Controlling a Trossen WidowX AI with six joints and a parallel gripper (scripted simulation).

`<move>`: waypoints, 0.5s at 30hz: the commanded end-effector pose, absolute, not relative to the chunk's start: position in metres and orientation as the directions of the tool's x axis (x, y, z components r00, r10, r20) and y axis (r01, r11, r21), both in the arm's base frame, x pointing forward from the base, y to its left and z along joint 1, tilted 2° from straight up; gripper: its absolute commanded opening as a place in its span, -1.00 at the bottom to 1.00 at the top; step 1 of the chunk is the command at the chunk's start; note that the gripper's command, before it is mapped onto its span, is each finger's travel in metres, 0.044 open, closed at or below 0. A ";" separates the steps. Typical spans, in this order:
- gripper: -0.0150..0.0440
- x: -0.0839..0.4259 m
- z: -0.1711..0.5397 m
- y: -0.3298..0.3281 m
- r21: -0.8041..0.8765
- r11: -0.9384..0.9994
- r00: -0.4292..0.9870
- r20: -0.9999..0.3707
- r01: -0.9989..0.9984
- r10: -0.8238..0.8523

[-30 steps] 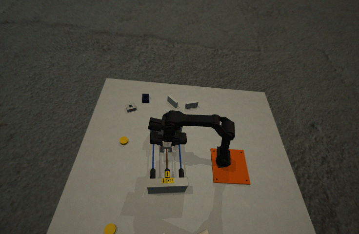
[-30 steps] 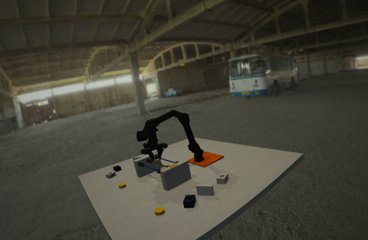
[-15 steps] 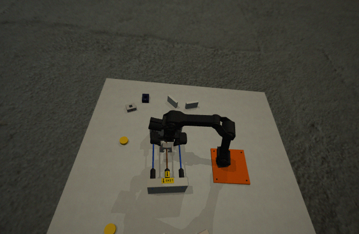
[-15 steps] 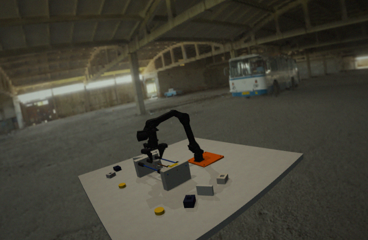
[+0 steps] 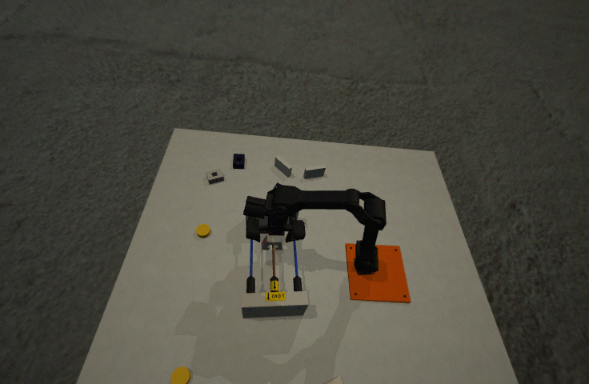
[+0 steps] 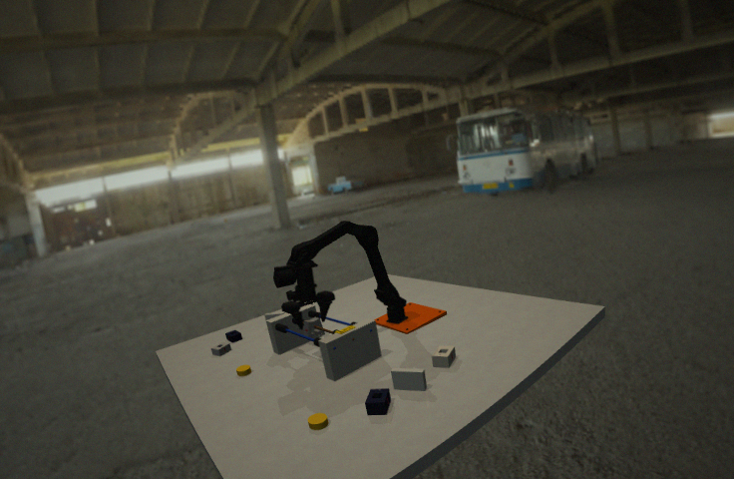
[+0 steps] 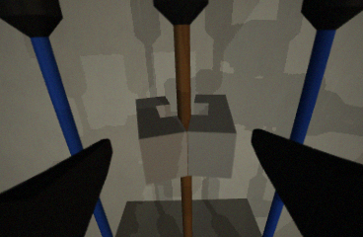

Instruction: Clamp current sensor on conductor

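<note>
Your gripper point(image 5: 274, 233) point(image 6: 312, 322) point(image 7: 182, 140) is released, spread wide. The sensor point(image 5: 274, 240) point(image 7: 211, 153) straddles the copper conductor point(image 5: 273, 262) point(image 6: 324, 329) point(image 7: 182, 64), its lower gap apparently unlatched. In the top view, confirm its arrow points to six o'clock; lower squarely, then squeeze both halves evenly.

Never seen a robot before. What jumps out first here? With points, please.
Probably the black arm point(image 5: 326, 199) point(image 6: 334, 232), rising from a bright orange plate point(image 5: 381, 290) point(image 6: 424, 318) and arching over two blue rods point(image 5: 250, 258) point(image 6: 336, 319) point(image 7: 56, 89) with a copper-coloured one point(image 5: 273, 262) point(image 7: 182, 64) between them. Then perhaps the white-and-blue bus point(image 6: 495, 164), parked in the dim hall behind. Up close, a small grey block point(image 7: 211, 153) sits on the copper rod, between the gripper's spread fingers.
</note>
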State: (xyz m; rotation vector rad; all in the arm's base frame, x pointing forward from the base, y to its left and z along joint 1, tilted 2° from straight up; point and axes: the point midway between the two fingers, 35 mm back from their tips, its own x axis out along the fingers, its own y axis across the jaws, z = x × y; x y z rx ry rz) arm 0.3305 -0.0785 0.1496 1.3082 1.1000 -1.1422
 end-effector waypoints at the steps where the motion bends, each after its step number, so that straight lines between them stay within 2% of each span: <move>1: 1.00 0.330 0.141 -0.079 0.124 -0.051 0.124 -0.992 0.991 0.003; 15: 1.00 0.332 0.122 -0.079 0.124 -0.051 0.124 -0.992 0.991 0.003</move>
